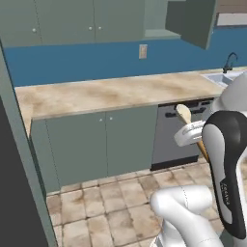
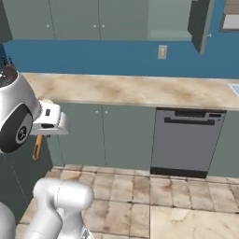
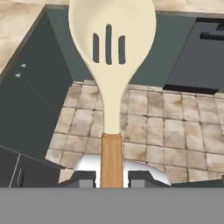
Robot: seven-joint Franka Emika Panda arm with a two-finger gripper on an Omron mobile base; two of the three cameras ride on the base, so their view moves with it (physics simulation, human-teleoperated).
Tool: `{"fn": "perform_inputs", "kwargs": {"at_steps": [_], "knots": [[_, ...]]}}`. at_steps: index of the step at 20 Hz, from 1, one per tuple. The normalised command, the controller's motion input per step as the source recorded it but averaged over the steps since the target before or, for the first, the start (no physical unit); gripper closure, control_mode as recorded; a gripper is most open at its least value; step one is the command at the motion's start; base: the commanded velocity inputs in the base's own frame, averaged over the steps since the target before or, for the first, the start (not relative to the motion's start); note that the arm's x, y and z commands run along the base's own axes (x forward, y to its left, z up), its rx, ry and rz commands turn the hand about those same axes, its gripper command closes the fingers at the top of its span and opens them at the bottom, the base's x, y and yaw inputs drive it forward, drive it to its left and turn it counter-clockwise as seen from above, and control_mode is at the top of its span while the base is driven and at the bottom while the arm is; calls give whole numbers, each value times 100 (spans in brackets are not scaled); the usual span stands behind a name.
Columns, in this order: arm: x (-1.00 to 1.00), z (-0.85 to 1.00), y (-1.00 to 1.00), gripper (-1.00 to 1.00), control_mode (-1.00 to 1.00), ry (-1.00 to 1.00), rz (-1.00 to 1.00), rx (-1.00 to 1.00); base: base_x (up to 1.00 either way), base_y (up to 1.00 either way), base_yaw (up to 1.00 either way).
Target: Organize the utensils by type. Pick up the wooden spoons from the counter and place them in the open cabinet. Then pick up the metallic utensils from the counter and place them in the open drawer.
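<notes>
A wooden spoon [image 3: 111, 65] with a slotted cream bowl and an orange-brown handle stands between my gripper's [image 3: 111, 179] fingertips, which are shut on the handle. From the left base view the spoon's bowl [image 1: 183, 114] sticks up above my gripper [image 1: 195, 137], out over the floor in front of the counter [image 1: 106, 94]. On the right base view the spoon's handle [image 2: 37, 147] hangs below the hand. The open cabinet [image 1: 161, 19] is high on the wall, with its door [image 1: 198, 24] swung out. The metallic utensils and the drawer are out of view.
A dark dishwasher [image 2: 186, 140] sits under the counter [image 2: 140, 88], next to grey-green base cabinets [image 1: 96, 144]. A sink with a faucet [image 1: 230, 61] is at the counter's right end. A tall dark panel [image 1: 14, 193] stands close on the left. Tiled floor [image 2: 163, 200] lies ahead.
</notes>
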Motion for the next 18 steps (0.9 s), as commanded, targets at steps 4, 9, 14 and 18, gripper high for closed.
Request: {"fn": "perform_inputs", "kwargs": {"at_steps": [4,9,14,18], "knots": [[0,0,0,100,100,0,0,0,100,0,-2],[0,0,0,100,100,0,0,0,78,-3,-2],[0,0,0,100,100,0,0,0,59,-21,-2],[0,0,0,100,100,0,0,0,94,-21,0]]}}
